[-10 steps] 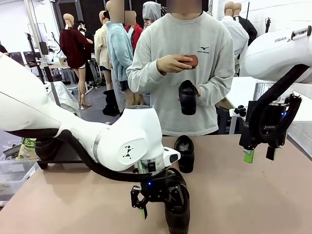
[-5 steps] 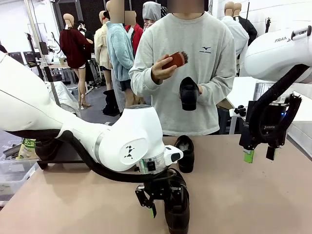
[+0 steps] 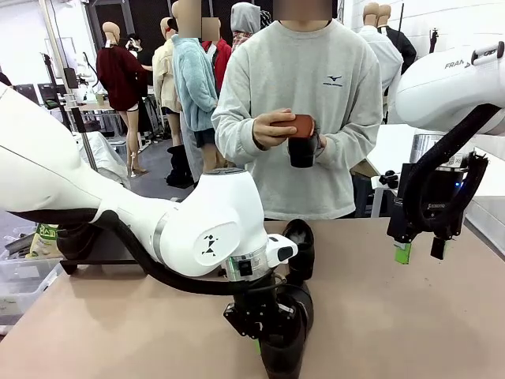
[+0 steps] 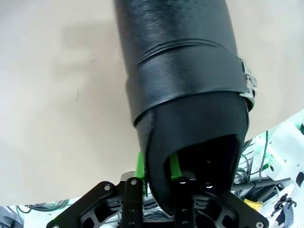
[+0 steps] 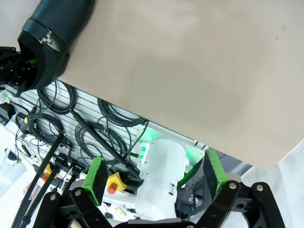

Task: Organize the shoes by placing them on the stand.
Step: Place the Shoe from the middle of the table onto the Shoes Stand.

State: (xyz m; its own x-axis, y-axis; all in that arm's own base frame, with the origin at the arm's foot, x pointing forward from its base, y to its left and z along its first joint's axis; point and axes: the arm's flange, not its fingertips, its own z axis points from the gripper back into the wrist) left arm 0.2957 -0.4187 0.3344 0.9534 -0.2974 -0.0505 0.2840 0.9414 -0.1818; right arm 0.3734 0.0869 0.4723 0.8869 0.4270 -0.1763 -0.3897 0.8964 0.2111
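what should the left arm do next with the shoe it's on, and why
Probably finish closing the left tool on the near shoe's collar before lifting. One green pad sits inside the opening and one outside, the shoe rests on the table, and a firm pinch isn't clear yet.

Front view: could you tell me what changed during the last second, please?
The left pincer slid right and closed on the near shoe at its heel. The person lowered the brush onto the held shoe. The right pincer stayed open, the far shoe unmoved.
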